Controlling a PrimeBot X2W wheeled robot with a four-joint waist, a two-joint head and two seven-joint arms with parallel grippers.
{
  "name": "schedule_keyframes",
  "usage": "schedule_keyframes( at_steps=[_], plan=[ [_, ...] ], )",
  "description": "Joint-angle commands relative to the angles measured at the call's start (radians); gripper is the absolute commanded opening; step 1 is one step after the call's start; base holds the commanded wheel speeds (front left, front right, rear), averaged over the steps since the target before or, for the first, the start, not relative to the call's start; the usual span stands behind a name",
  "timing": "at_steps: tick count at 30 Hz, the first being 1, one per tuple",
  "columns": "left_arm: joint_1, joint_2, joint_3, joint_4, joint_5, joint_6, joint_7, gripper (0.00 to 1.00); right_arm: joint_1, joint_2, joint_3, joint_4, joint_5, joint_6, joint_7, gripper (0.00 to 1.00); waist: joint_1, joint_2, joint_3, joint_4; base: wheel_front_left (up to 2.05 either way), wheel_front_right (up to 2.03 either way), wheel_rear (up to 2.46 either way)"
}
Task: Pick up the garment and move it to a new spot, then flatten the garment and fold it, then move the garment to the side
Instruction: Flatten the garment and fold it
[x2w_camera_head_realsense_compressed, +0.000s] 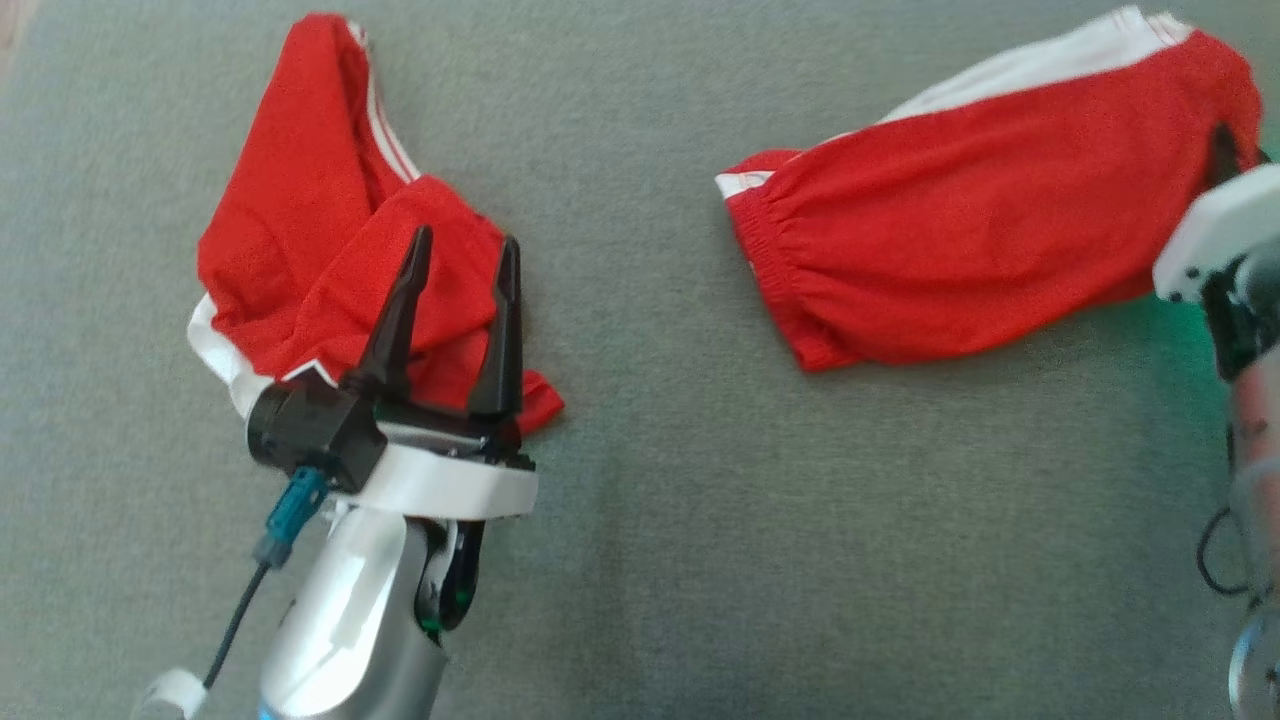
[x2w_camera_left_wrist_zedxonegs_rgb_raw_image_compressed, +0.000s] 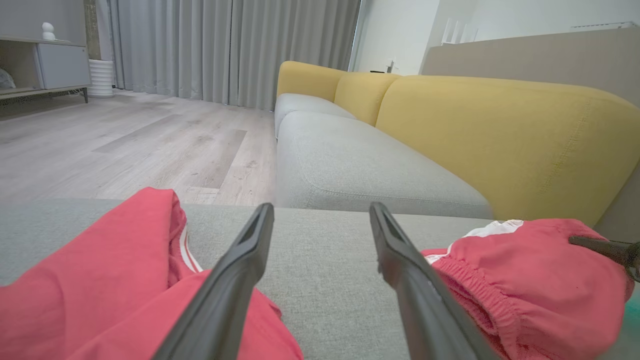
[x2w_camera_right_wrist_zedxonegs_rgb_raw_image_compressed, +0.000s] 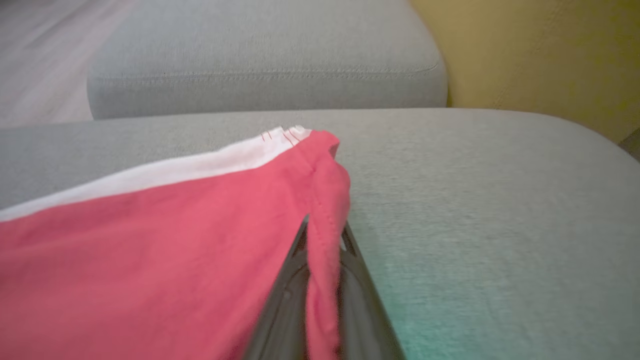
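Two red garments with white trim lie on the grey cushion (x2w_camera_head_realsense_compressed: 640, 520). The crumpled garment (x2w_camera_head_realsense_compressed: 300, 230) (x2w_camera_left_wrist_zedxonegs_rgb_raw_image_compressed: 100, 270) is at the left. My left gripper (x2w_camera_head_realsense_compressed: 465, 240) (x2w_camera_left_wrist_zedxonegs_rgb_raw_image_compressed: 322, 207) hovers over its near edge, open, with nothing between its fingers. The flatter garment (x2w_camera_head_realsense_compressed: 980, 230) (x2w_camera_left_wrist_zedxonegs_rgb_raw_image_compressed: 525, 285) (x2w_camera_right_wrist_zedxonegs_rgb_raw_image_compressed: 150, 260) lies at the right, its elastic waistband toward the middle. My right gripper (x2w_camera_head_realsense_compressed: 1222, 150) (x2w_camera_right_wrist_zedxonegs_rgb_raw_image_compressed: 325, 225) is shut on this garment's right-hand hem, and a fold of red cloth is pinched between the fingers. One of its dark fingers (x2w_camera_left_wrist_zedxonegs_rgb_raw_image_compressed: 600, 247) pokes in at the left wrist view's right edge.
A yellow sofa backrest (x2w_camera_left_wrist_zedxonegs_rgb_raw_image_compressed: 500, 140) rises behind the cushion. A second grey seat cushion (x2w_camera_left_wrist_zedxonegs_rgb_raw_image_compressed: 350, 170) lies beyond it. Wood floor (x2w_camera_left_wrist_zedxonegs_rgb_raw_image_compressed: 125, 145), grey curtains (x2w_camera_left_wrist_zedxonegs_rgb_raw_image_compressed: 225, 50) and a low cabinet (x2w_camera_left_wrist_zedxonegs_rgb_raw_image_compressed: 50, 65) are further off. Bare grey fabric separates the two garments.
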Motion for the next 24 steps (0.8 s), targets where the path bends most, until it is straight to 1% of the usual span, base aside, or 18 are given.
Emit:
schedule_keyframes(
  at_steps=[1,5,6,11,16,20,24],
  plan=[
    [0.006,0.008,0.039,-0.031,-0.005,0.009,-0.006,1.0,0.022,-0.016,0.002,-0.048,0.018,0.003,-0.023,0.0,0.0,0.0,-0.029,-0.027,0.0,0.0,0.0],
    [0.03,0.008,0.049,-0.027,0.008,0.007,-0.006,1.0,0.11,-0.022,-0.057,-0.118,0.064,0.003,-0.048,0.0,0.0,0.0,-0.07,-0.056,0.0,0.0,0.0],
    [0.03,0.008,0.049,-0.027,0.008,0.007,-0.006,1.0,0.11,-0.022,-0.057,-0.118,0.064,0.003,-0.048,0.0,0.0,0.0,-0.07,-0.056,0.0,0.0,0.0],
    [0.057,0.008,0.066,-0.027,0.019,0.005,-0.006,1.0,0.247,-0.03,-0.13,-0.226,0.081,0.003,-0.049,0.0,0.0,0.0,-0.111,-0.077,0.0,0.0,0.0],
    [0.079,0.008,0.075,-0.027,0.025,-0.002,-0.006,1.0,0.337,-0.005,-0.182,-0.32,0.084,0.003,-0.079,0.0,0.0,0.0,-0.135,-0.083,0.0,0.0,0.0],
    [0.095,0.008,0.071,-0.025,0.03,-0.005,-0.006,1.0,0.364,0.029,-0.188,-0.37,0.096,0.003,-0.102,0.0,0.0,0.0,-0.152,-0.078,0.0,0.0,0.0],
    [0.104,0.008,0.067,-0.018,0.035,-0.007,-0.006,1.0,0.372,0.056,-0.15,-0.414,0.119,0.003,-0.121,0.0,0.0,0.0,-0.172,-0.069,0.0,0.0,0.0]
  ],
)
